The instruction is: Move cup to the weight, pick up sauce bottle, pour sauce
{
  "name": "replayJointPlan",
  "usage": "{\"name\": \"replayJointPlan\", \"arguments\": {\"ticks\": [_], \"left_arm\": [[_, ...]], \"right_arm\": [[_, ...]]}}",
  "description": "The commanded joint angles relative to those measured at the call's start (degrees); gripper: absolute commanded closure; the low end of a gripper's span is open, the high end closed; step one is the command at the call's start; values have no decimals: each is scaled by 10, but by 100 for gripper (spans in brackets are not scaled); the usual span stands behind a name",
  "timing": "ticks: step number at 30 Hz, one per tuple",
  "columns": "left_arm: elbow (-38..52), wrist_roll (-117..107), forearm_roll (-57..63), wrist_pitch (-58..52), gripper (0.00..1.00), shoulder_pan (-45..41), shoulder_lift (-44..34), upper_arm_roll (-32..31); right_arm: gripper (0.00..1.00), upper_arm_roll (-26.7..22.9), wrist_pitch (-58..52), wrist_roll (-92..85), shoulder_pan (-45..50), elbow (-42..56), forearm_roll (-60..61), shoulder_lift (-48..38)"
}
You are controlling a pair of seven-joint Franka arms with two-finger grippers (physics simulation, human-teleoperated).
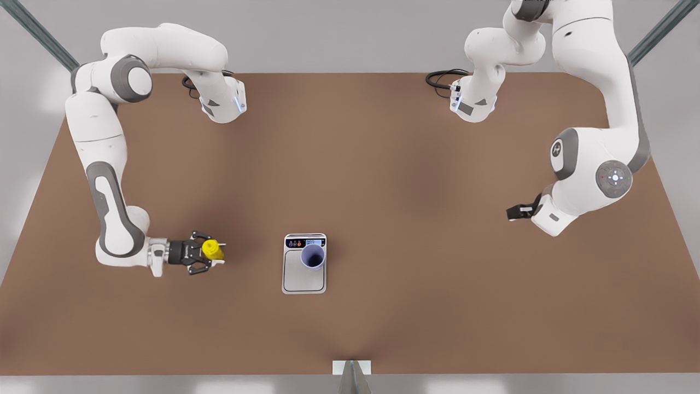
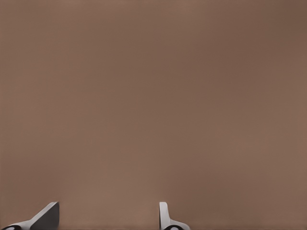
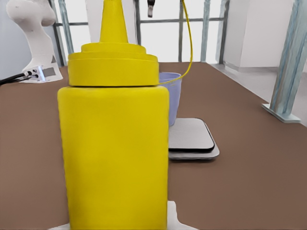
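- The cup (image 1: 313, 256) is standing upright on the weight (image 1: 304, 279), on the plate's part next to the dark display strip; in the right wrist view the cup (image 3: 171, 98) is showing behind the bottle, sitting on the weight (image 3: 192, 139).
- The sauce bottle (image 1: 212, 250) is standing well apart from the weight, toward the front view's left, on the brown tabletop (image 1: 437, 219); in the right wrist view the sauce bottle (image 3: 115, 139) is upright, nozzle up.
- The right tool (image 1: 210, 251) is lying level at the bottle, its dark fingers sitting on both sides of the yellow body and grasping it.
- The left tool (image 1: 512, 212) is waiting far from the weight, toward the front view's right, above bare tabletop; in the left wrist view the left tool (image 2: 109, 218) is showing two fingertips (image 2: 48, 215) spread apart, released, with nothing between them.
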Motion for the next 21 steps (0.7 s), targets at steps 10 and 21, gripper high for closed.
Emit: {"name": "replayJointPlan", "arguments": {"ticks": [10, 21], "left_arm": [[0, 1, 1, -13, 0, -2, -1, 2], [11, 4, 0, -13, 0, -2, 5, 2]], "right_arm": [[46, 1, -39, -46, -17, 7, 31, 42], [45, 0, -40, -70, -16, 12, 43, 59]]}}
